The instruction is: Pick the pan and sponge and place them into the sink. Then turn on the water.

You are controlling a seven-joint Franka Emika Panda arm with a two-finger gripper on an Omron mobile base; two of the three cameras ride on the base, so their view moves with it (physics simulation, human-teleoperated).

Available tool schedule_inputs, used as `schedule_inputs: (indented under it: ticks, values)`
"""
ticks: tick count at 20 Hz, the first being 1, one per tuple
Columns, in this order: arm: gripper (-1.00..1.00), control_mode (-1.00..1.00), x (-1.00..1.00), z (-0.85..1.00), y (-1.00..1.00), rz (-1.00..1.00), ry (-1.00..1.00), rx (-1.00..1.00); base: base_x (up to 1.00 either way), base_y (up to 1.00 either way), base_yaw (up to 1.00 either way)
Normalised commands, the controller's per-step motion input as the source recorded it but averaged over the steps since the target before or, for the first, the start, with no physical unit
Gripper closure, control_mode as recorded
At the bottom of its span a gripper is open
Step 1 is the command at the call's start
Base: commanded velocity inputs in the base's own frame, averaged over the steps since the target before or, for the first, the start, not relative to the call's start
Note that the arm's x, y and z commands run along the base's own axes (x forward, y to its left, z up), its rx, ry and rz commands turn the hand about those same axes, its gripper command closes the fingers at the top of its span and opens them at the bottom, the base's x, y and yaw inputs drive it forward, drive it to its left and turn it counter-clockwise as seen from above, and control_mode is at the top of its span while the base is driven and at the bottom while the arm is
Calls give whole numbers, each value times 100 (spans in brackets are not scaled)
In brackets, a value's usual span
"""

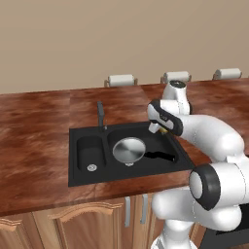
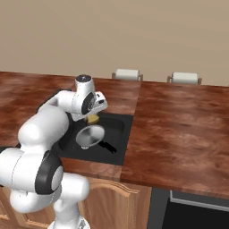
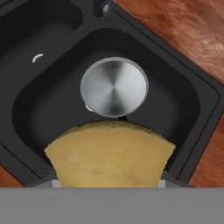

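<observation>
so the gripper (image 3: 109, 186) is hanging over the big basin of the sink (image 1: 182, 156) with the sponge (image 3: 110, 155) pinched between its fingers; the fingertips themselves are buried behind the yellow block in the hand view, but the sponge sits right where they'd be and it's up in the air, so they're clamped on it; from the right base view you can see a bit of yellow (image 2: 92, 119) poking out just under the hand, above the sink's back edge

the pan (image 3: 114, 86) is already down in the large basin, straight ahead of the fingers and below them, bowl facing up; in the left base view its black handle (image 1: 160, 156) points away from the small basin, toward the right wall of the sink; the faucet (image 1: 100, 115) stands at the back rim, off past the pan on the far side from the fingers; can't make out any water coming out of it

counter (image 2: 179, 120) is reddish wood all around the sink
</observation>
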Motion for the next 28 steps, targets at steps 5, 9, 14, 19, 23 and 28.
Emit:
schedule_inputs:
  ticks: [5,9,14,19,23,28]
  values:
    - [100,-100,14,0,22,10,-9,11,0,0,0]
    - [100,-100,21,0,26,9,-9,10,0,0,0]
    - [100,-100,21,0,39,7,-3,4,0,0,0]
    - [100,-100,19,-2,35,3,2,1,0,0,0]
    - [100,-100,13,-13,13,0,6,6,0,0,0]
    - [100,-100,10,-21,4,1,5,7,0,0,0]
